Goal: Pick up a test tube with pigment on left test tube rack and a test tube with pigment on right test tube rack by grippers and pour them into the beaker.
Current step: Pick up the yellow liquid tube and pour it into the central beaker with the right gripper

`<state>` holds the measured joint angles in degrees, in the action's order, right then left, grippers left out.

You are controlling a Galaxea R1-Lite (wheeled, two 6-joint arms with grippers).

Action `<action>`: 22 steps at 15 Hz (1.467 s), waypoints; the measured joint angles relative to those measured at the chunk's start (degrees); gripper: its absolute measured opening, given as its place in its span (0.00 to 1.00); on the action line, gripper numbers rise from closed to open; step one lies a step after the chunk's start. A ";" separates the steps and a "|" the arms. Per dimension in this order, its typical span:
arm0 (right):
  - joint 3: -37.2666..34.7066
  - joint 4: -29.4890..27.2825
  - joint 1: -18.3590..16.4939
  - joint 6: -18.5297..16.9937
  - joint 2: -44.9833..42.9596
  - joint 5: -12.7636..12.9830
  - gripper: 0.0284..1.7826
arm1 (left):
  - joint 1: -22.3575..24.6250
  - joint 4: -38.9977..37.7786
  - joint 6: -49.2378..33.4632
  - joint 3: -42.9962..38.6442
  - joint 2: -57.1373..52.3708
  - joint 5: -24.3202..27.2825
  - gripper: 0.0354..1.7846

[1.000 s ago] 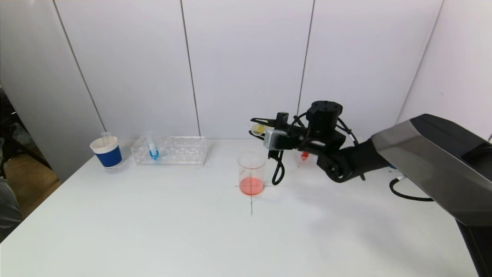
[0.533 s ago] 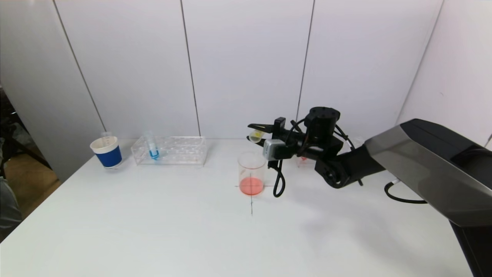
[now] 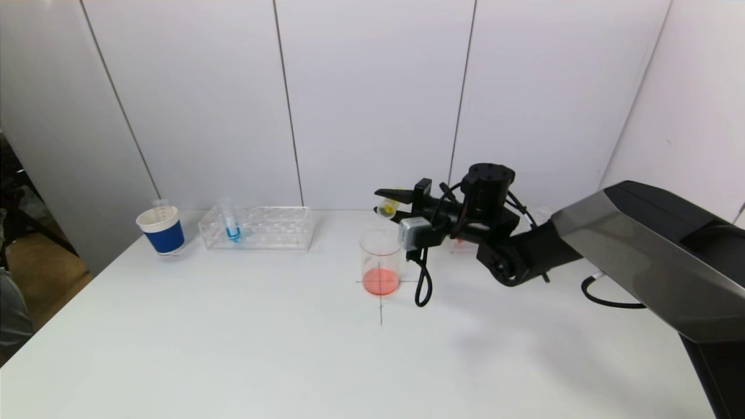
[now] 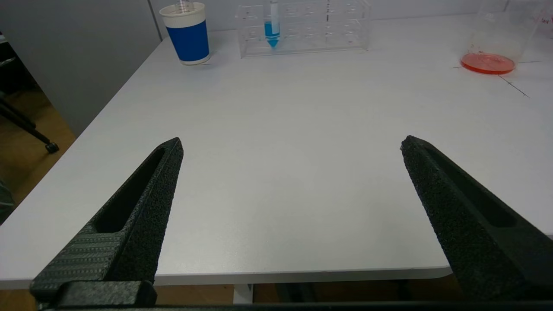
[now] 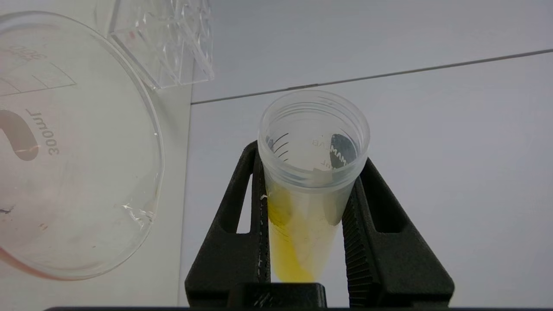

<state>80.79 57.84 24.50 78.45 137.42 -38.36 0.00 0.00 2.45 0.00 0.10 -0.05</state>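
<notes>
Yellow tube (image 5: pixel 312 185): clear plastic, threaded open mouth, printed graduations, yellow pigment lying along its lower wall; held nearly level just above and behind the beaker's rim.
Right end effector (image 3: pixel 389 203): two black ribbed fingers (image 5: pixel 255 224) pinching the tube below its collar.
Step in hand: the pour from the right rack's tube, judged about to start (no stream shows).
Next move: more wrist roll, with the mouth brought over the beaker opening.
Beaker (image 3: pixel 381 262): clear glass cylinder marked 300 mL, thin red liquid at the bottom, standing on a cross drawn on the counter (image 3: pixel 233 349).
Left rack (image 3: pixel 256 228): clear acrylic box, one blue-filled tube (image 3: pixel 231 224) upright.
Left end effector (image 4: pixel 289 181): spread wide, empty, raised at the counter's near edge.
Paper cup (image 3: pixel 161 229): blue band, beside the left rack.
</notes>
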 joint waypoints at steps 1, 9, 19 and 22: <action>0.00 0.45 0.00 0.49 0.01 -0.13 0.29 | 0.00 0.00 0.00 0.00 0.00 0.00 0.99; -0.02 1.52 -0.39 4.90 0.48 -0.85 0.29 | 0.00 0.00 -0.02 0.00 0.00 0.02 0.99; 1.27 0.59 -0.80 9.70 1.39 -0.33 0.29 | 0.00 0.00 -0.02 0.00 0.00 -0.02 0.99; 3.58 -2.01 -0.80 12.68 1.80 0.06 0.29 | 0.00 0.00 -0.02 0.00 0.00 -0.02 0.99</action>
<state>84.37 55.83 23.70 91.12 139.23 -38.30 0.00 0.00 2.43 0.00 0.10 -0.07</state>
